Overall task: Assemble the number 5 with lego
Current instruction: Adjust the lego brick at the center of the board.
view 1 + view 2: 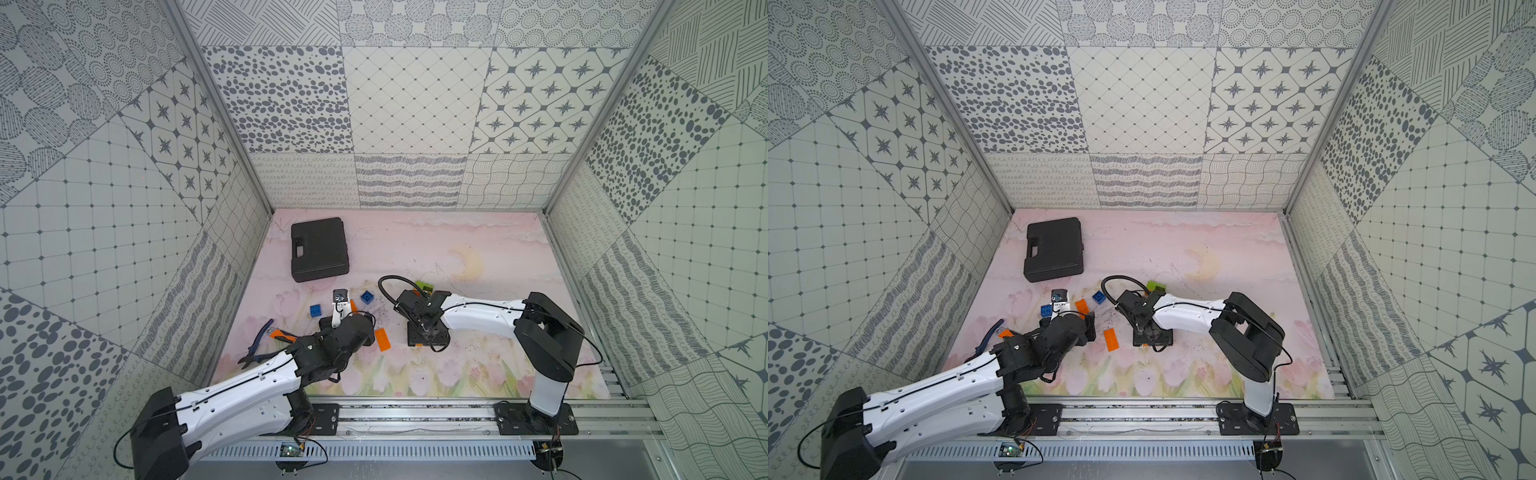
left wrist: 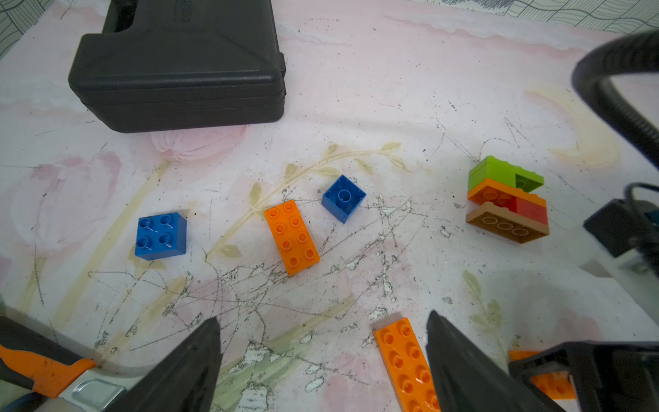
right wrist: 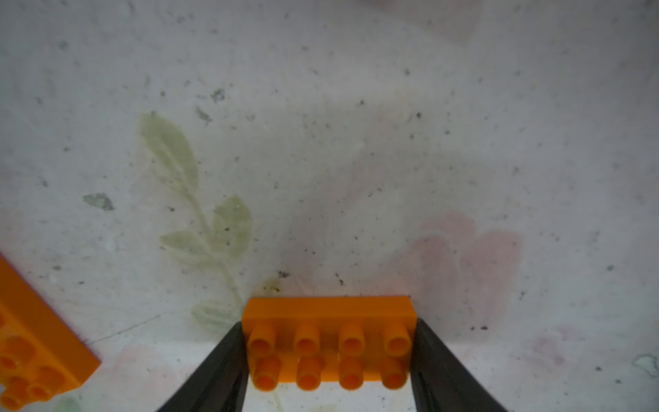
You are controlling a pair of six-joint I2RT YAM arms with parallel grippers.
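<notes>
gripping orange brick (image 3: 328, 342) in right claw (image 3: 330, 324), pads pressed on both short ends, studs toward the wrist camera. low over surface (image 3: 321, 142); can't tell if lifted or resting. with left claw (image 2: 322, 317) spread wide and empty, second orange brick (image 2: 403, 360) just beside one finger. loose ahead: blue brick (image 2: 161, 235), flipped blue brick (image 2: 343, 198), third orange brick (image 2: 291, 237). off to the side, joined stack (image 2: 506, 199) of green, orange, red, brown. probably light, stiff, slick plastic. best pinched square on flat walls, not studs, else likely to twist out. expect a firm straight push to seat studs.
</notes>
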